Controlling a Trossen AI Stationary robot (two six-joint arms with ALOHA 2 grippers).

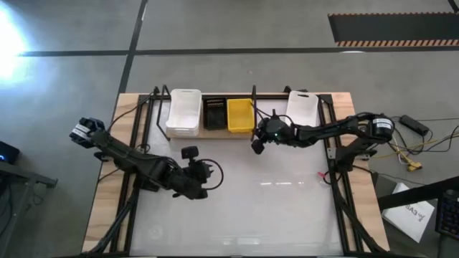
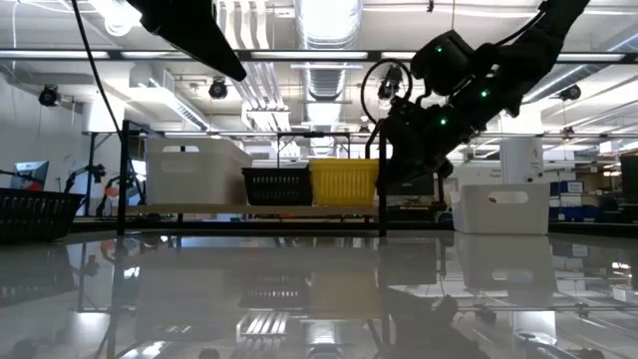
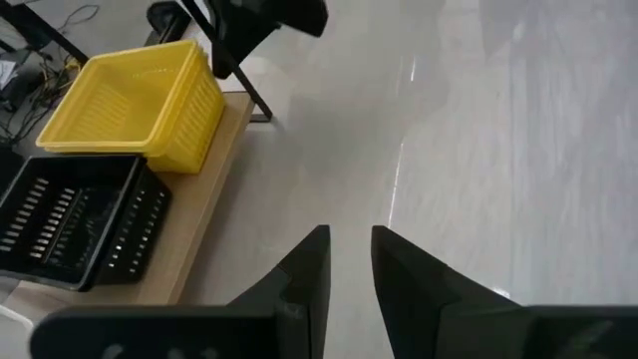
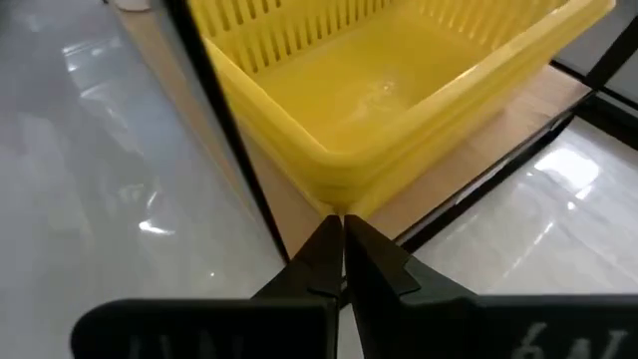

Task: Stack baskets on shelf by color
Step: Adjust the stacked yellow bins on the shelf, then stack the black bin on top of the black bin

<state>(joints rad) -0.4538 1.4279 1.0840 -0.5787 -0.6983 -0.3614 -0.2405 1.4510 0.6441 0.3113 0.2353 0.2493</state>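
Note:
The shelf (image 1: 247, 136) stands along the table's far edge. On its wooden board, from left to right, rest white baskets (image 1: 183, 111), a black basket (image 1: 215, 113) and a yellow basket (image 1: 240, 115). Another white basket (image 1: 302, 106) sits on the tabletop to the right of the shelf. My right gripper (image 4: 342, 227) is shut and empty. It hovers just on the near side of the yellow basket's near right corner (image 4: 334, 189), by the shelf's post (image 2: 383, 179). My left gripper (image 3: 349, 261) is slightly open and empty over the table's middle left, and the black basket (image 3: 75, 219) and the yellow basket (image 3: 140, 100) lie ahead of it.
The shelf's black wire posts (image 4: 224, 130) and frame rails (image 1: 147, 115) stand around the baskets. Cables and a paper sheet (image 1: 412, 215) lie off the table's right edge. The white tabletop (image 1: 272, 208) spreads out on the near side of both arms.

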